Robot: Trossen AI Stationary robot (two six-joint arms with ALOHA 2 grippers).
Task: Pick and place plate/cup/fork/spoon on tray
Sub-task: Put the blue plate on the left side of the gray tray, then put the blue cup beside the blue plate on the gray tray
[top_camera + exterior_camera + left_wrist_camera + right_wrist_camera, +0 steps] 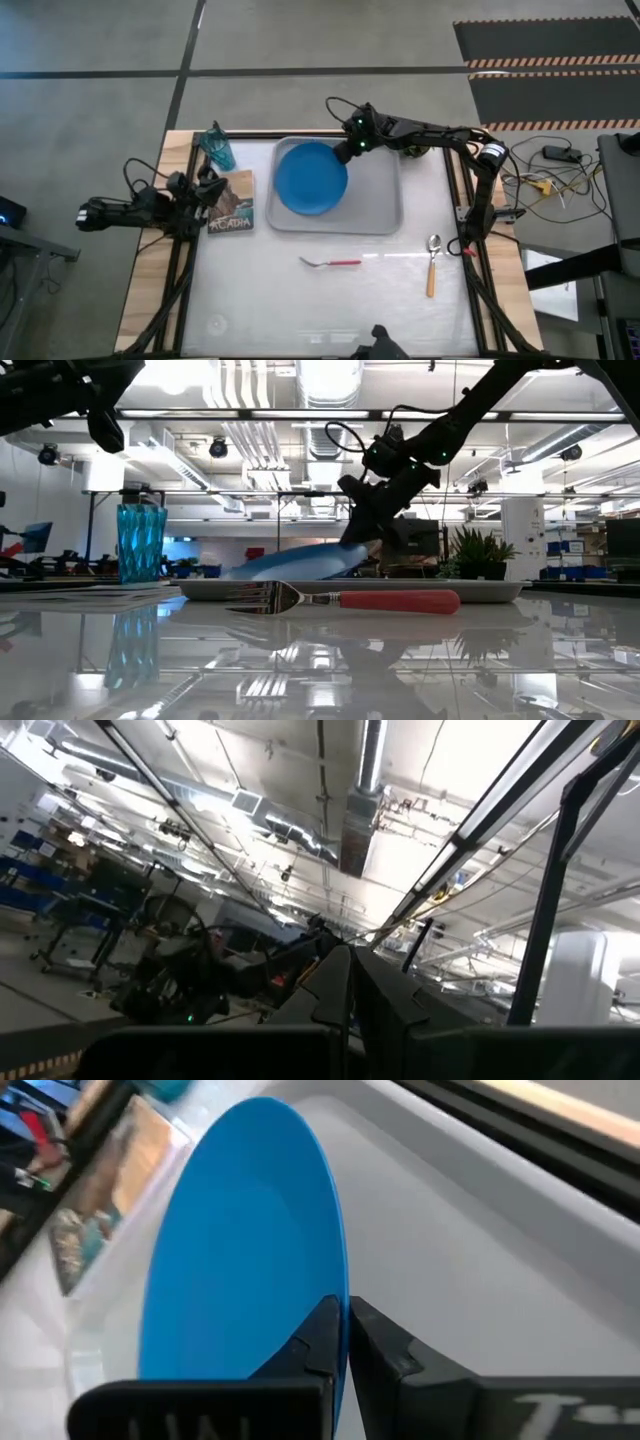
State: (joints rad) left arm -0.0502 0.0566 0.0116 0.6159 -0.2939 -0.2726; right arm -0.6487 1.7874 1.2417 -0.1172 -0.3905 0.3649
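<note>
Currently the right gripper (349, 150), pinching the plate (310, 177) rim at upper centre, lowers it tilted onto the tray (385, 210); release next, I judge.

Lab/workshop: exposed ceiling ducts (322, 385), strip lights, hazard-striped floor mat (545, 62) (cables beside rig)

Overhead and table-level cameras share the tray (385, 205).

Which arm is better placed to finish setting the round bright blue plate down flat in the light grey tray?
The right. Its gripper is shut on the round bright blue plate's rim, with the plate tilted over the light grey rectangular tray. The left gripper sits by the table's left edge.
</note>
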